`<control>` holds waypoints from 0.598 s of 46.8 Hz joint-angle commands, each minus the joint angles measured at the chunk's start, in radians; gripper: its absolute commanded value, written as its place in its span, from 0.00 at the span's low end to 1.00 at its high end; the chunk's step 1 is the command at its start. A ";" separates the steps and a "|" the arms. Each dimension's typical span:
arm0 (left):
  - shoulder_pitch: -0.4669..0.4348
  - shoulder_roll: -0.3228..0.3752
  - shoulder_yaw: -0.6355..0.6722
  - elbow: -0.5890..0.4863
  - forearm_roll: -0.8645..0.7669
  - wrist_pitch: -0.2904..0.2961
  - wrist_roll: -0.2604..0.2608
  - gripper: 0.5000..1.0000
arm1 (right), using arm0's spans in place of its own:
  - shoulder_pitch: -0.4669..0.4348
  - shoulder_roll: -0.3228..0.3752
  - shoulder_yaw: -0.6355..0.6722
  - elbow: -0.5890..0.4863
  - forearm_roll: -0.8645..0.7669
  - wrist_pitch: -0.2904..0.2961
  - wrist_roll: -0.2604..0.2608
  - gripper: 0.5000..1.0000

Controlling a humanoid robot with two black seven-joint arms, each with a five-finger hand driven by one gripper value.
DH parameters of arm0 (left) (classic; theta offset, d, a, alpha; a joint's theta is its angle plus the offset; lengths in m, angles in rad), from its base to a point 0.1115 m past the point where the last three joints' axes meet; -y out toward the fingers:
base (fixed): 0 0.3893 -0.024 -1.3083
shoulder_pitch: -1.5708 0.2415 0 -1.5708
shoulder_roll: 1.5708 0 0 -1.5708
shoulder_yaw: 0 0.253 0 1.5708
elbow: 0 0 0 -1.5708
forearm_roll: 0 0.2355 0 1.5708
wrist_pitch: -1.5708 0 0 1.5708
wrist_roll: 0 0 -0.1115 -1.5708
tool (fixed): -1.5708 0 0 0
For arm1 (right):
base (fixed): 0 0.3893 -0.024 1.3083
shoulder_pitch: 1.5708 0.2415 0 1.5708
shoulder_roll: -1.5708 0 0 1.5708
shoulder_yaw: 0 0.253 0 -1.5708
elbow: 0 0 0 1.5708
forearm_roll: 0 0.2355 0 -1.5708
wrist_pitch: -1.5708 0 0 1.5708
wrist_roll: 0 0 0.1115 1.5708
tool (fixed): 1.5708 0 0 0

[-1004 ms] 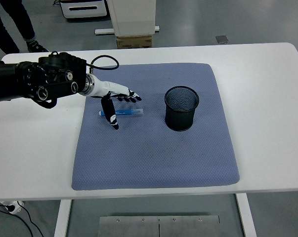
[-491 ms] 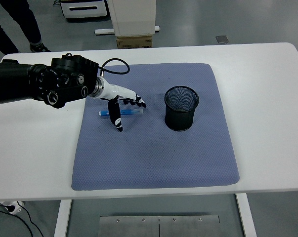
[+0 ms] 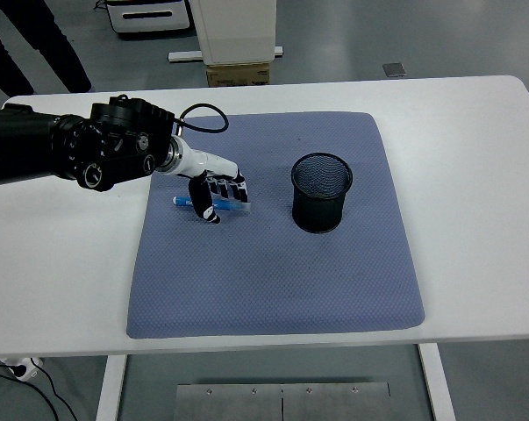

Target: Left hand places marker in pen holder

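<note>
A blue marker (image 3: 187, 203) lies on the blue-grey mat (image 3: 273, 263), left of a black mesh pen holder (image 3: 322, 192) that stands upright near the mat's middle right. My left hand (image 3: 217, 195) reaches in from the left and sits over the marker, its fingers curled down around the marker's middle and right part. The marker's left tip sticks out from under the hand. The marker still rests on the mat. The right arm is out of view.
The mat covers the centre of the white table (image 3: 475, 158). A person's legs (image 3: 27, 35) show at the top left. A white stand with a cardboard box (image 3: 238, 70) is behind the table's far edge.
My left hand moved slightly right and lowered onto the marker. Its fingers went from spread above the marker to curled around it.
</note>
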 commanded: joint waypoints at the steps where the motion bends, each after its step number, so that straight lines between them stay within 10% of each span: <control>1: 0.002 -0.001 0.000 0.000 0.000 0.000 0.000 0.35 | 0.000 0.000 0.000 0.000 0.000 0.000 0.000 1.00; 28: 0.012 -0.012 0.000 0.000 -0.002 0.000 -0.002 0.21 | 0.000 0.000 0.000 0.000 0.000 0.000 0.000 1.00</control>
